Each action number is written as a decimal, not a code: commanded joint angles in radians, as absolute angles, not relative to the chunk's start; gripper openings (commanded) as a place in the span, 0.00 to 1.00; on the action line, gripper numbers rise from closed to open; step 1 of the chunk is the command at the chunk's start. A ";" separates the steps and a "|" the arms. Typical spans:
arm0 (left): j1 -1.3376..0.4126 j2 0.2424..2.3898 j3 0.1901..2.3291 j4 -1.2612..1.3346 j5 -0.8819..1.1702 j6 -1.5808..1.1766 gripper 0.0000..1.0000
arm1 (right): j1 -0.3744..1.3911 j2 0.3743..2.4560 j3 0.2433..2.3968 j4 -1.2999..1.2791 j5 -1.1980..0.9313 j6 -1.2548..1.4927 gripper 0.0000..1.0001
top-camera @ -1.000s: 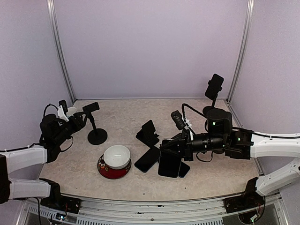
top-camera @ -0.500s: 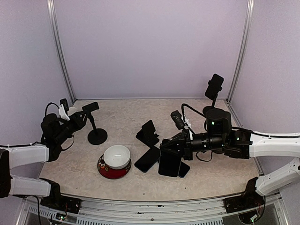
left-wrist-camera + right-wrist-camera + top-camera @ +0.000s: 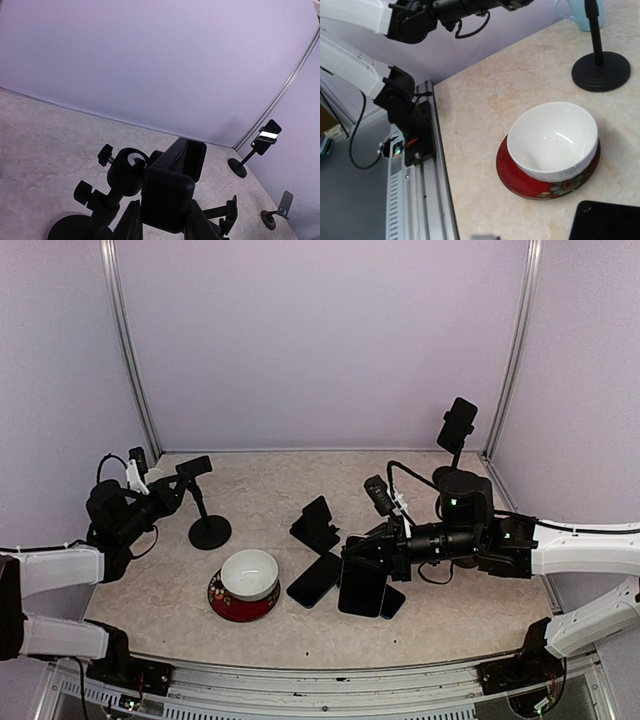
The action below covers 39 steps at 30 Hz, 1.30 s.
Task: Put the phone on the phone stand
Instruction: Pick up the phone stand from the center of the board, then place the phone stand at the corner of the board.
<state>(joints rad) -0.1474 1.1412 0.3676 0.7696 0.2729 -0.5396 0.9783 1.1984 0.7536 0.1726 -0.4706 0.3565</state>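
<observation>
Two grips: right jaws clench black slab phone (image 3: 360, 590); left jaws clasp clamp (image 3: 167, 197) of phone stand (image 3: 209, 531), contact plain only wrist-side.

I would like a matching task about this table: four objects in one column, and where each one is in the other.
1 bowl
2 left pole stand
3 back-right pole stand
4 folding stand

a carries a phone
b on the red plate
c clamp inside the left pincer
d middle of the table

Pairs: 1-b, 2-c, 3-a, 4-d
</observation>
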 commanded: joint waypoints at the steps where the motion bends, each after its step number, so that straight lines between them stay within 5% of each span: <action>1: -0.162 1.071 0.406 0.844 0.337 -0.549 0.02 | 0.966 1.194 0.782 0.198 -0.482 0.351 0.00; 25: -0.388 0.781 0.515 0.647 0.249 -0.439 0.00 | 0.966 1.183 0.805 0.189 -0.483 0.364 0.00; 39: -0.767 0.864 0.620 0.647 0.113 -0.353 0.00 | 0.966 1.042 0.786 0.122 -0.363 0.333 0.00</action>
<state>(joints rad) -0.6716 0.8394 0.5449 0.5369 0.1871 -0.4160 0.9745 1.1084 0.7574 0.1116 -0.4164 0.3504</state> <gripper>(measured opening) 0.220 0.061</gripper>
